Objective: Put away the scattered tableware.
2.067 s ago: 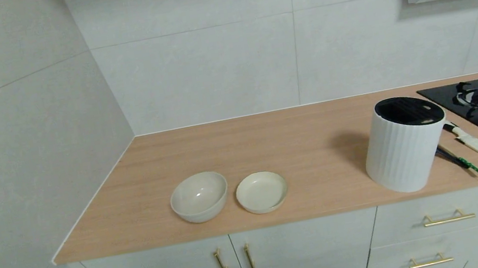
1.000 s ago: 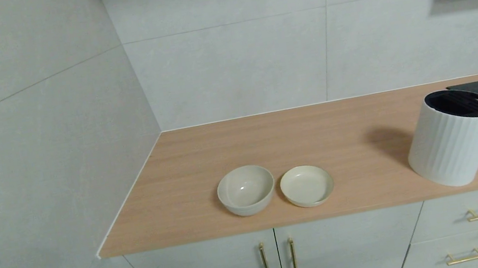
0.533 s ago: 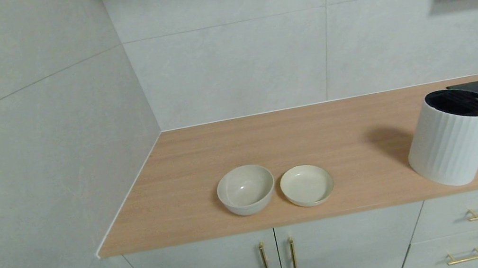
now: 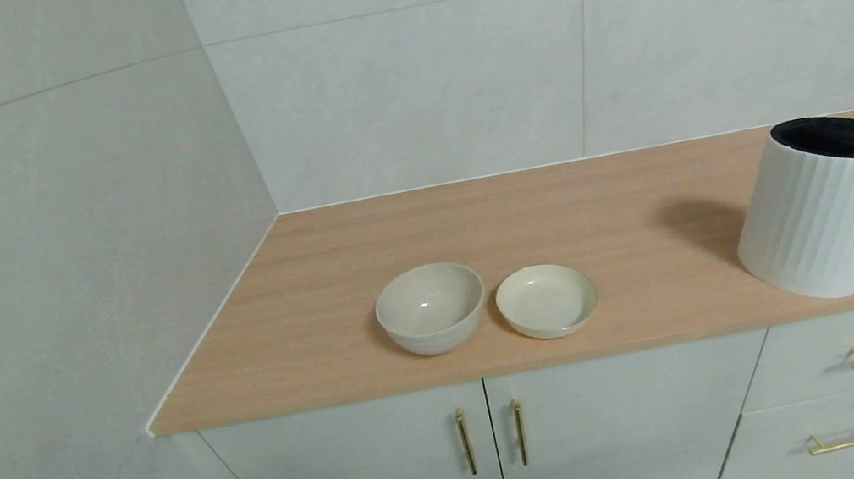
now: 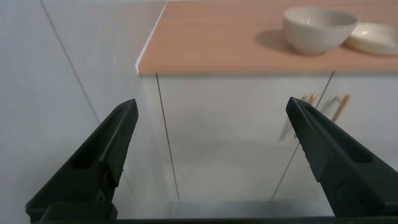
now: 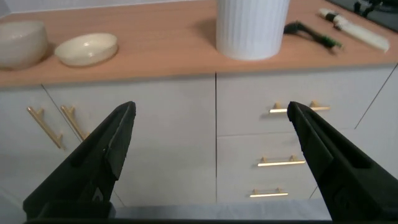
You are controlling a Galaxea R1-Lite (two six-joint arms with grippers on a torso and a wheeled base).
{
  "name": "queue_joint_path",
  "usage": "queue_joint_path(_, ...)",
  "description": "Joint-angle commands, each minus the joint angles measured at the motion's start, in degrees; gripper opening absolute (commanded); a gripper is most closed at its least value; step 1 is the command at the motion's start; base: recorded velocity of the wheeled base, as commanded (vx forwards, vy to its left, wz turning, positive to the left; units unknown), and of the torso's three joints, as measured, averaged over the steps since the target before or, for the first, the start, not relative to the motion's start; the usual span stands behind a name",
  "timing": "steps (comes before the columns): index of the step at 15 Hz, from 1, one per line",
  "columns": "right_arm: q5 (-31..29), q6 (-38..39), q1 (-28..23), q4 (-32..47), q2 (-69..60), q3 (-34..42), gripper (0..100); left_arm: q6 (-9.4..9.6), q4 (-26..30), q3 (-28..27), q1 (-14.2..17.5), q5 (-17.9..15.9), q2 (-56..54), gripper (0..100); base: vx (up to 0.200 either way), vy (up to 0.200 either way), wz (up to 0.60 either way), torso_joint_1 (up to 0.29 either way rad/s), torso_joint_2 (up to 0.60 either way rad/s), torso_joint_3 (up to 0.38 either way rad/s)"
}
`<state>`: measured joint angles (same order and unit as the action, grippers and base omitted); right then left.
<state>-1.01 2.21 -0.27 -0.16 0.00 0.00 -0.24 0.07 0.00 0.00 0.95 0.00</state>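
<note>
Your left gripper and right gripper gape wide and empty, low before the cabinet doors. Lift above the countertop first. The bowl and dish sit just beside each other near its front edge, so pinch an outer rim.

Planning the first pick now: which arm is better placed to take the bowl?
Left, probably. The bowl sits left of the dish, and the open left gripper faces that end of the counter, bowl nearest. The open right gripper faces the drawers below the white holder, farther off.
</note>
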Motion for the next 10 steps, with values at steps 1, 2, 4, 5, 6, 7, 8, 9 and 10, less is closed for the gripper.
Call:
queue_joint_path(1, -0.04, -0.01, 0.00, -0.02, 0.00, -0.09, 100, -0.02, 0.01, 0.00, 0.00, 0.02, 0.00, 100, 0.000, 0.000, 0.00, -0.251, 0.55, 0.300)
queue_joint_path(2, -0.04, -0.01, 0.00, -0.02, 0.00, -0.09, 100, -0.02, 0.01, 0.00, 0.00, 0.02, 0.00, 100, 0.000, 0.000, 0.00, -0.237, 0.57, 0.310)
queue_joint_path(4, -0.04, -0.01, 0.00, -0.02, 0.00, -0.09, 100, -0.02, 0.01, 0.00, 0.00, 0.02, 0.00, 100, 0.000, 0.000, 0.00, -0.237, 0.54, 0.300)
queue_joint_path(5, -0.04, -0.01, 0.00, -0.02, 0.00, -0.09, 100, -0.02, 0.01, 0.00, 0.00, 0.02, 0.09, 100, 0.000, 0.000, 0.00, -0.232, 0.53, 0.295)
queue_joint_path(6, -0.04, -0.01, 0.00, -0.02, 0.09, -0.09, 100, -0.02, 0.01, 0.00, 0.00, 0.02, 0.09, 100, 0.000, 0.000, 0.00, -0.237, 0.52, 0.300)
queue_joint_path(7, -0.04, -0.01, 0.00, -0.02, 0.00, -0.09, 100, -0.02, 0.01, 0.00, 0.00, 0.02, 0.09, 100, 0.000, 0.000, 0.00, -0.222, 0.51, 0.281)
queue_joint_path(8, 0.05, -0.01, 0.00, -0.02, 0.00, 0.00, 100, -0.02, 0.01, -0.09, 0.00, 0.02, 0.09, 100, 0.000, 0.000, 0.00, -0.203, 0.50, 0.276)
queue_joint_path(9, -0.04, -0.01, 0.00, -0.02, 0.00, -0.09, 100, -0.02, 0.01, 0.00, 0.00, 0.02, 0.09, 100, 0.000, 0.000, 0.00, -0.207, 0.50, 0.286)
queue_joint_path(10, -0.04, -0.01, 0.00, -0.02, 0.00, 0.00, 100, -0.02, 0.01, -0.09, 0.00, 0.02, 0.09, 100, 0.000, 0.000, 0.00, -0.207, 0.50, 0.295)
